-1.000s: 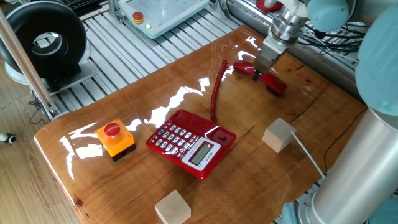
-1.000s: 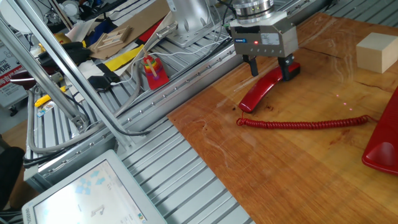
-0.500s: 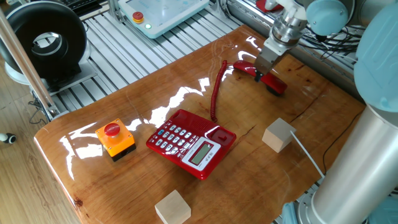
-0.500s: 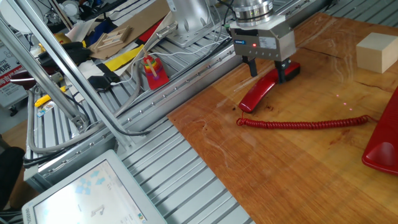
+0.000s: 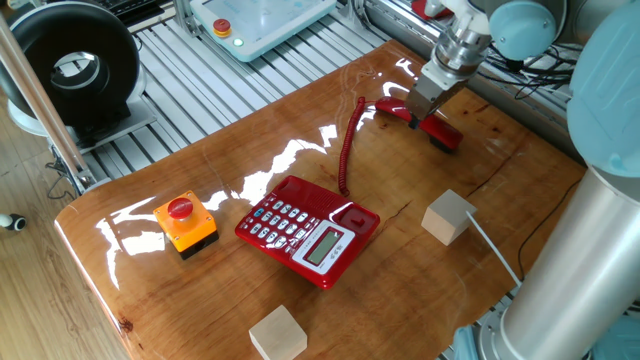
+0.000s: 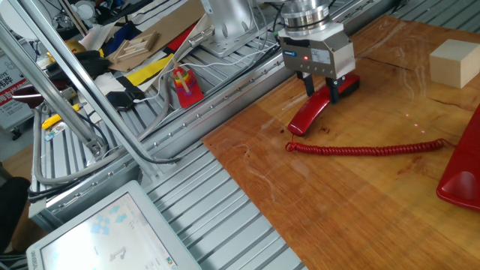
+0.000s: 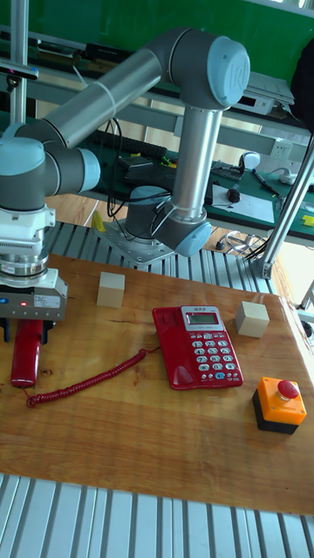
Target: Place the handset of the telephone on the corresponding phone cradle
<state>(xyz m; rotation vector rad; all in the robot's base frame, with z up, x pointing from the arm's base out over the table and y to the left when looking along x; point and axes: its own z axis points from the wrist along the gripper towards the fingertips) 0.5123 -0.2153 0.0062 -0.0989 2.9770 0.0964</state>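
The red handset (image 6: 306, 117) lies flat on the wooden table near its far corner, also seen in one fixed view (image 5: 441, 134) and in the tall view (image 7: 24, 363). My gripper (image 6: 322, 86) points straight down over its middle, and the two fingers stand open astride it. A red coiled cord (image 5: 346, 150) runs from the handset to the telephone (image 5: 300, 228), which sits mid-table with its keypad and grey screen up. Its phone cradle (image 7: 171, 345) is the bare red strip beside the keypad.
An orange box with a red button (image 5: 186, 222) stands left of the telephone. One wooden cube (image 5: 448, 217) sits between phone and handset, another (image 5: 277, 334) near the front edge. The metal rail table edge (image 6: 247, 90) runs close behind the handset.
The fingers have drawn in from a wide stance but still stand open astride the handset, and the gripper has shifted slightly along it. The handset has not moved.
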